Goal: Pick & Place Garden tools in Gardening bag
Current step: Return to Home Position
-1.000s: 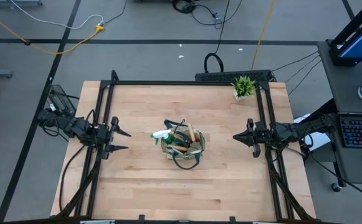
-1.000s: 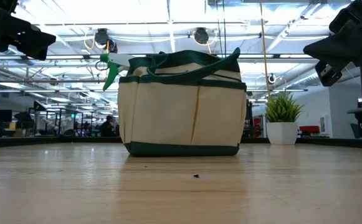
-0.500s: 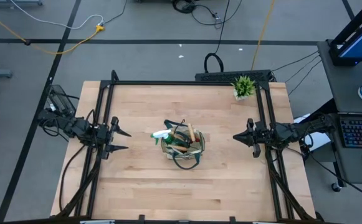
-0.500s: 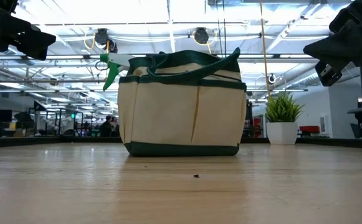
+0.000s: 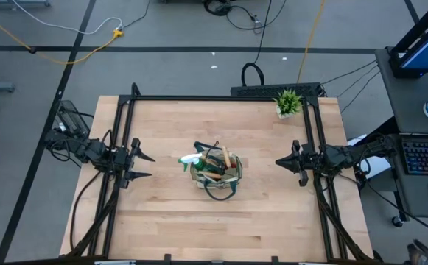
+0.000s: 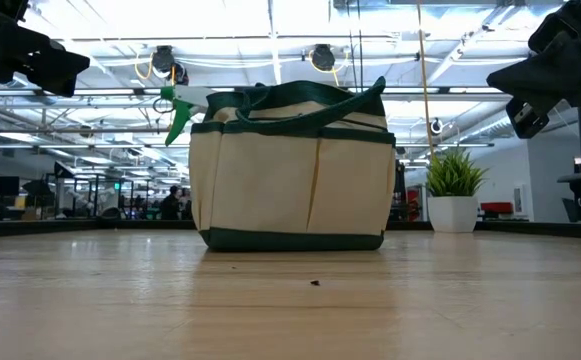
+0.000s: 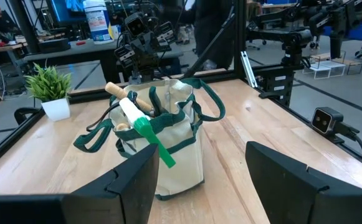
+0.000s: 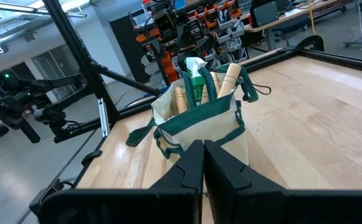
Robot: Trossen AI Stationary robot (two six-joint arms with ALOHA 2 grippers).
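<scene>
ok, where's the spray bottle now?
High view: the spray bottle sticks out of the bag at the centre of the table, head over the rim on the left arm's side. Low view shows its nozzle at the bag's upper left.

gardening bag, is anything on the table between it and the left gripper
Nothing visible. Only bare wooden table lies between the open left gripper and the tan fabric gardening bag with green trim. The green spray bottle juts from the bag toward that side.

Small potted plant (image 5: 288, 101) at table (image 5: 169, 213) corner, keyboard (image 5: 425, 157) on side desk (image 5: 409, 103)
</scene>
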